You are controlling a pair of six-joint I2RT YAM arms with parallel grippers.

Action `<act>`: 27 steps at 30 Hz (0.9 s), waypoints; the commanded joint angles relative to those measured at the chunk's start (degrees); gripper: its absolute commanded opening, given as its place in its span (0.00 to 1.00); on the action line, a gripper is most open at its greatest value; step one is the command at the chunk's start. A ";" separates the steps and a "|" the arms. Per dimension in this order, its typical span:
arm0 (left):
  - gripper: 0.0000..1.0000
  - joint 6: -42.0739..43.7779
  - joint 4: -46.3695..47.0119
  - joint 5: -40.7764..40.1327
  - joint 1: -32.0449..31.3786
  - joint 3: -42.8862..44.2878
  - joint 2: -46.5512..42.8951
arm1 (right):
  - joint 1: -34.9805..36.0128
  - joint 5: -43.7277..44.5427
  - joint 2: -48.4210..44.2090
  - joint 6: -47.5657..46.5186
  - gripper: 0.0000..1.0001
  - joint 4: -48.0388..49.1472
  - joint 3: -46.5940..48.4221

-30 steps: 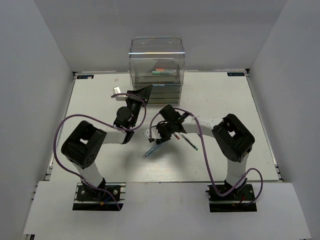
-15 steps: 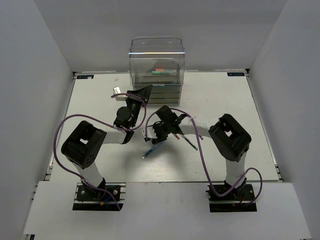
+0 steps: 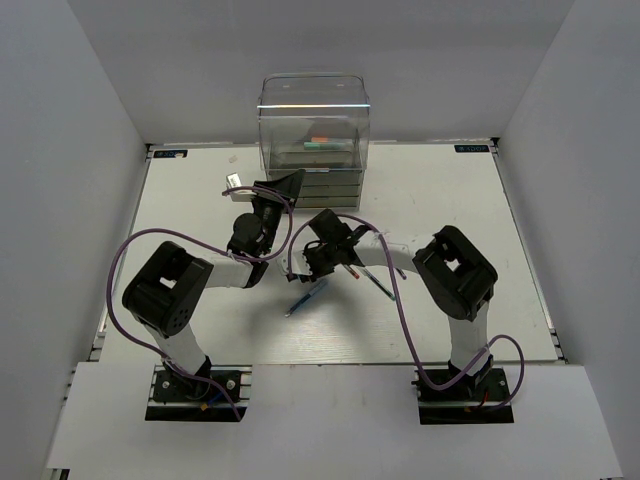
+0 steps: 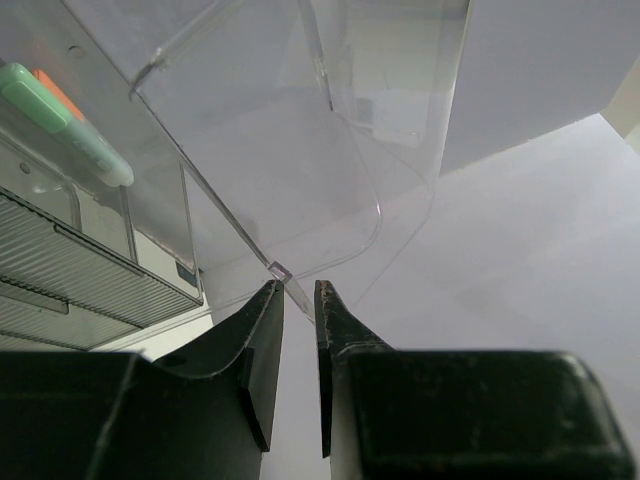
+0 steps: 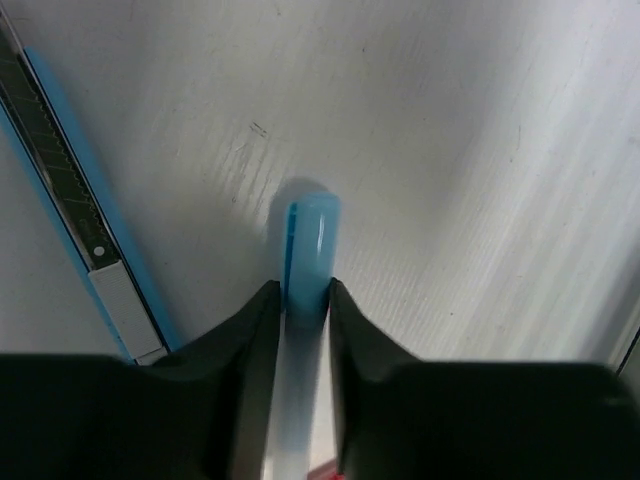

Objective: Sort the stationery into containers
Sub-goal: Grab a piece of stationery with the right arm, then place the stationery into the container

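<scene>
The right pincer (image 5: 303, 290) is clenched across a light-blue pen (image 5: 308, 230) on the tabletop (image 5: 480, 150) beside a box cutter (image 5: 70, 180), probably a light, stiff, slick barrel best held mid-length, while the left pincer (image 4: 297, 300) sits narrowed at the clear drawer's (image 4: 300, 150) lip, its hold unclear.

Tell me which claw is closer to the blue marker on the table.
Right. The right claw straddles the blue marker, closed against both its sides. The left claw is away at the clear drawer unit, pinching a clear plastic edge.
</scene>
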 commanded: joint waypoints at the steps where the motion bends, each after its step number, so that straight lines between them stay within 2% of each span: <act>1: 0.31 0.44 9.39 -0.92 0.57 -0.04 -3.78 | 0.13 -0.29 0.63 -2.67 0.25 -5.60 -1.29; 4: 0.31 0.44 8.87 -0.92 0.57 -0.04 -3.78 | -0.04 -0.73 0.01 -3.73 0.13 -6.13 -2.78; 7: 0.31 0.44 8.87 -0.92 0.57 -0.04 -3.78 | -0.13 -1.43 -2.70 -3.91 0.05 -5.17 -4.45; 11: 0.31 0.44 8.87 -0.92 0.57 -0.04 -3.78 | -0.48 -1.87 -8.59 -3.55 0.00 0.27 -8.66; 20: 0.31 0.44 8.87 -0.92 0.57 -0.04 -3.78 | -1.36 1.81 -23.88 -1.01 0.00 20.31 -20.08; 27: 0.31 0.44 9.39 -0.92 0.57 -0.04 -3.78 | -3.47 10.69 -23.02 -0.04 0.00 43.04 -23.70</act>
